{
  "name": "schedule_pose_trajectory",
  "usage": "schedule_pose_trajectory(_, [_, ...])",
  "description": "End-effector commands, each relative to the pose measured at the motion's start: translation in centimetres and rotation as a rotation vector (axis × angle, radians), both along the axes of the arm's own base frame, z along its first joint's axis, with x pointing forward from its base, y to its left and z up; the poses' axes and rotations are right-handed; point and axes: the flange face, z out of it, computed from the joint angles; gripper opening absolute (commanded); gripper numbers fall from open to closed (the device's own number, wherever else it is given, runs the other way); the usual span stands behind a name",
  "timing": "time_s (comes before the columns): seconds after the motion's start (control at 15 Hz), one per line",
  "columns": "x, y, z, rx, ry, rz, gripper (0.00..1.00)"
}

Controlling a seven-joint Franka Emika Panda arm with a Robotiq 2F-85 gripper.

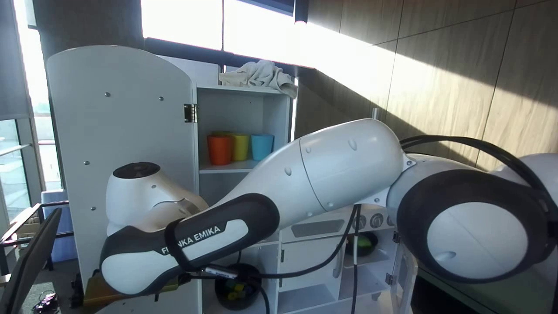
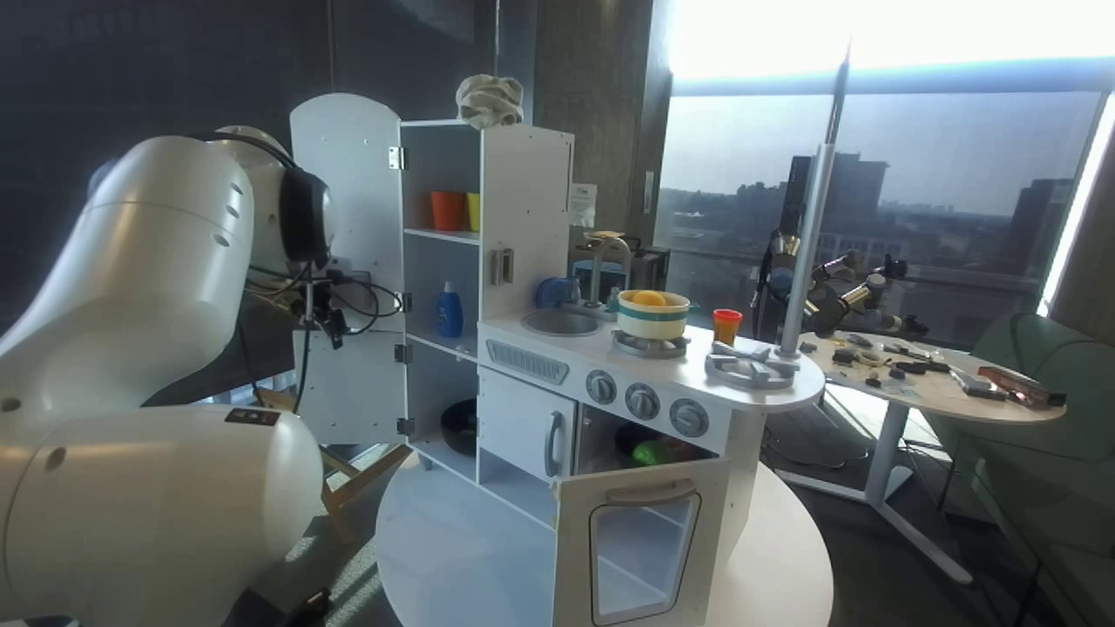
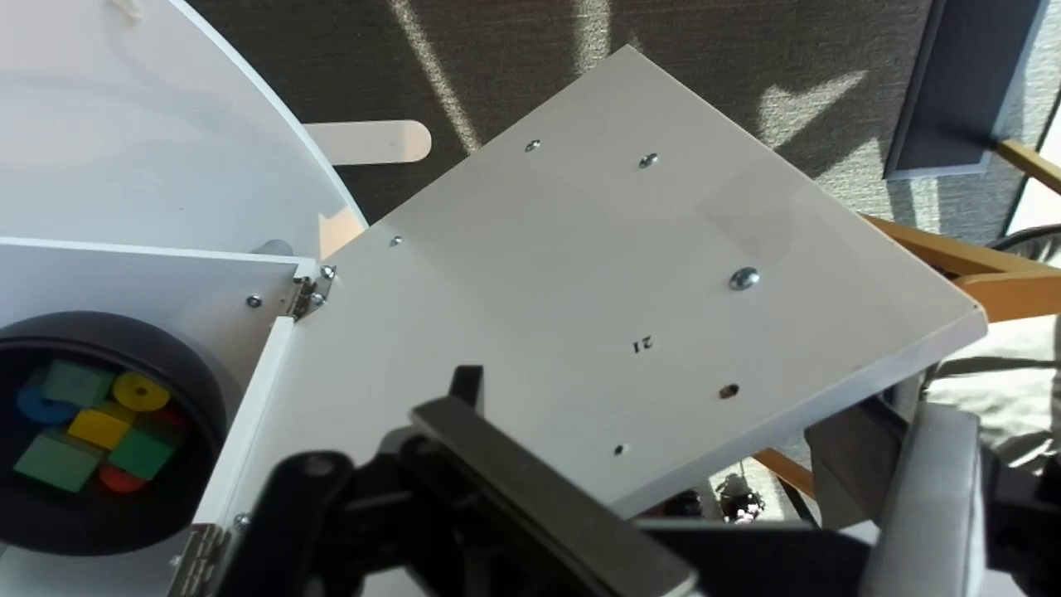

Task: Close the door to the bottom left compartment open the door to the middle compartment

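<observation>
Play kitchen [image 2: 527, 196] stands on a round white table [image 2: 435, 540]. Task's thing: bottom left door [image 3: 514, 274] is swung out, open, at the play kitchen's tall end; middle cupboard door [image 2: 514, 414] is shut, in the play kitchen's front. Oven door [image 2: 573, 557] on the play kitchen is open too, same for the tall upper door [image 2: 348, 183]. Gripper [image 3: 738, 473] is spread wide in the wrist view, bottom left door's edge showing across the gap; contact can't be told. Low in the play kitchen's tall end, a black bowl [image 3: 203, 431] of coloured blocks [image 3: 101, 425]; at its mid-height a blue bottle [image 2: 449, 312], higher an orange cup [image 2: 447, 211]. Crumpled cloth [image 2: 489, 103] on top of the play kitchen; striped pot [image 2: 653, 324] and red-and-orange cup [image 2: 726, 326] on its counter [image 2: 688, 359]. Room: wood-grain wall panels [image 1: 436, 74] behind the play kitchen, crossed by slanting sunlight in an exterior view; window [image 2: 958, 131] with buildings [image 2: 858, 196] outside, past its counter end; side table [image 2: 941, 405] with small items [image 2: 923, 367] scattered on it and a green chair [image 2: 1080, 357], both well apart from the play kitchen; carpet [image 3: 514, 50] streaked with sunlight below it.
</observation>
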Motion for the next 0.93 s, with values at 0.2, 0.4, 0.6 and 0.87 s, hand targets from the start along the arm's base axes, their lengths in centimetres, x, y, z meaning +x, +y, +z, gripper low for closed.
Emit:
schedule_pose_trajectory(0.2, [0.0, -2.6, 1.9, -0.169, -0.026, -0.097, 1.0])
schedule_pose_trajectory(0.4, [0.6, -5.1, 1.7, -0.218, 0.019, -0.174, 1.0])
schedule_pose_trajectory(0.6, [1.3, -7.6, 0.9, -0.257, 0.067, -0.254, 1.0])
schedule_pose_trajectory(0.87, [0.8, -10.1, 1.7, -0.307, 0.1, -0.296, 1.0])
